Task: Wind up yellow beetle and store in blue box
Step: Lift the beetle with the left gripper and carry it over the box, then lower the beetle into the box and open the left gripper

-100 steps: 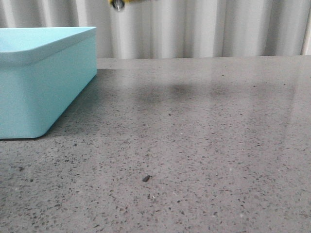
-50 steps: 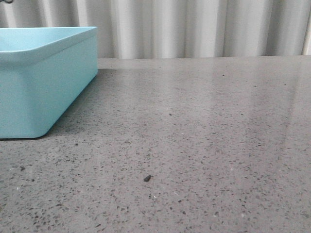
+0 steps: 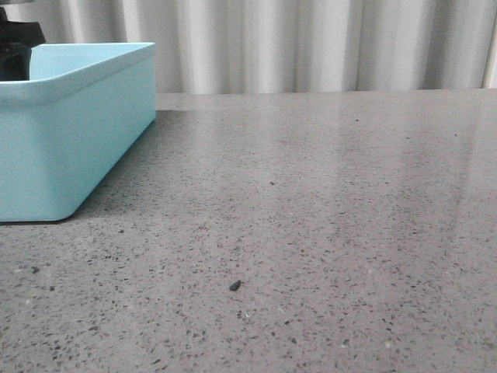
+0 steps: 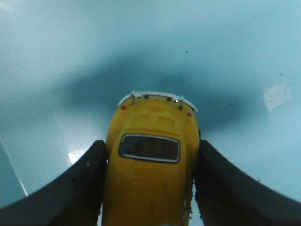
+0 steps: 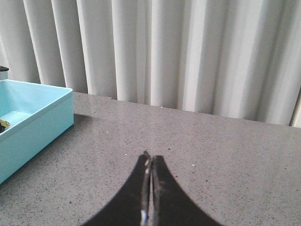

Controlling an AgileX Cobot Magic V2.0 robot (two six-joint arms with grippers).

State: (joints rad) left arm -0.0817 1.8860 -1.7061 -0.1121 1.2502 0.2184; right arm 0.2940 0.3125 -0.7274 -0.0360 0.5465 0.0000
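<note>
My left gripper [image 4: 151,143] is shut on the yellow beetle [image 4: 150,179], its black fingers [image 4: 84,179] pressing both sides of the car. The car hangs just above the pale floor of the blue box [image 4: 211,47], over its own shadow. In the front view the blue box [image 3: 78,132] stands at the left, and a dark part of the left arm [image 3: 15,47] shows behind its rim. My right gripper [image 5: 150,157] is shut and empty, above the bare table to the right of the box [image 5: 37,117]. A speck of yellow [image 5: 3,124] shows inside the box.
The grey speckled table [image 3: 326,217] stretches right of the box. A small dark crumb [image 3: 234,285] lies near the front. White pleated curtains [image 3: 311,47] hang behind the table's far edge.
The left arm carried the beetle leftward along the top of the front view and came down into the blue box. The right arm has not visibly moved.
</note>
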